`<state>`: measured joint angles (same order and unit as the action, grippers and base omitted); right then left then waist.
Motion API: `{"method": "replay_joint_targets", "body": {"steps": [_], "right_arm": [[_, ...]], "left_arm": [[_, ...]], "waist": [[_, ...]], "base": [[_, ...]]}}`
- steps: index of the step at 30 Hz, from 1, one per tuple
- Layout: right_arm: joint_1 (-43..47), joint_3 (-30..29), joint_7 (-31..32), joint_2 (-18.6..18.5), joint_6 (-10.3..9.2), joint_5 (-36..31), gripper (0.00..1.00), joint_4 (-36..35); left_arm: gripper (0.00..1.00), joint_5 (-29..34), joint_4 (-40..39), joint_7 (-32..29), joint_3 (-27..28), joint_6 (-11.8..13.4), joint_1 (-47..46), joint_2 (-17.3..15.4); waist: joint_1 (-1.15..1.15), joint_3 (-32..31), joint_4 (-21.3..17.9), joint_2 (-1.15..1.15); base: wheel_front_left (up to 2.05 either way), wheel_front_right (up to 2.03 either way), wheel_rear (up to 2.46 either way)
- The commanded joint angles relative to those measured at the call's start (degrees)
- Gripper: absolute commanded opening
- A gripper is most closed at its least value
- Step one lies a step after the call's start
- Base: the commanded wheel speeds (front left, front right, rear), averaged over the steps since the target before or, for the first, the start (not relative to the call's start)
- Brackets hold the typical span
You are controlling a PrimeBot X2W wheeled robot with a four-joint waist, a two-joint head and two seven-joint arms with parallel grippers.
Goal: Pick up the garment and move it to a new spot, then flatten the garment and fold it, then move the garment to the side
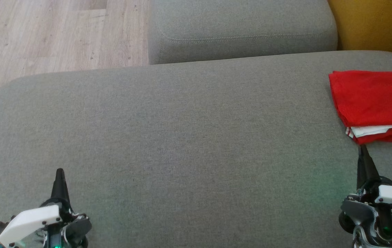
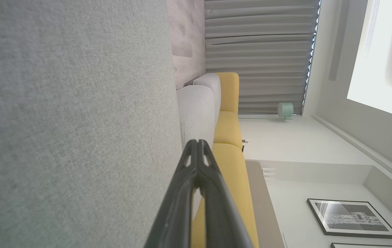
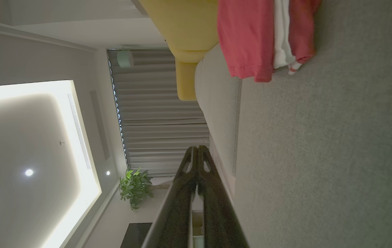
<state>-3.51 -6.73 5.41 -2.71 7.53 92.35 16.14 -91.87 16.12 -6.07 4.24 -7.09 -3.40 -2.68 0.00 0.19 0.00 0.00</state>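
A folded red garment with black-and-white numerals and a white inner layer lies at the right edge of the grey sofa seat. It also hangs at the top of the right wrist view as the red garment. My right gripper is shut, its tip just short of the garment's near edge, holding nothing; in its own view the right gripper has its fingers pressed together. My left gripper rests shut over the seat at the lower left, and the left gripper is closed and empty in the left wrist view.
A second grey cushion sits behind the seat, with a yellow sofa at the top right. Wooden floor lies beyond the seat's left and far edges. The wrist views show curtains, a potted plant and framed pictures.
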Motion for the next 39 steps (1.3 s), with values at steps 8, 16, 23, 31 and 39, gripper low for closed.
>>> {"method": "replay_joint_targets", "body": {"steps": [8, 16, 23, 31, 39], "right_arm": [[-2.6, 0.9, 0.5, -0.7, -0.04, 0.4, 0.0, -2.2], [-2.6, 0.8, 0.6, -0.6, -0.04, 0.3, 0.0, -2.2], [-2.6, 0.7, 0.6, -0.6, -0.04, 0.3, 0.0, -2.1], [-2.6, 0.7, 0.7, -0.5, -0.04, 0.2, 0.0, -2.1], [-2.6, 0.6, 0.7, -0.5, -0.04, 0.2, 0.0, -2.1]], "left_arm": [[0.0, -0.3, -2.1, -0.4, 2.3, -0.4, -2.8, -0.2], [0.0, -0.3, -2.1, -0.4, 2.3, -0.4, -2.8, -0.2], [0.0, -0.3, -2.1, -0.4, 2.3, -0.4, -2.8, -0.2], [0.0, -0.3, -2.1, -0.4, 2.3, -0.4, -2.8, -0.2], [0.0, -0.3, -2.1, -0.4, 2.3, -0.4, -2.8, -0.2]], "waist": [[0.0, 0.0, 0.0, 0.0], [0.0, 0.0, 0.0, 0.0], [0.0, 0.0, 0.0, 0.0], [0.0, 0.0, 0.0, 0.0], [0.0, 0.0, 0.0, 0.0]], "base": [[0.0, 0.0, 0.0], [0.0, 0.0, 0.0], [0.0, 0.0, 0.0], [0.0, 0.0, 0.0], [0.0, 0.0, 0.0]]}}
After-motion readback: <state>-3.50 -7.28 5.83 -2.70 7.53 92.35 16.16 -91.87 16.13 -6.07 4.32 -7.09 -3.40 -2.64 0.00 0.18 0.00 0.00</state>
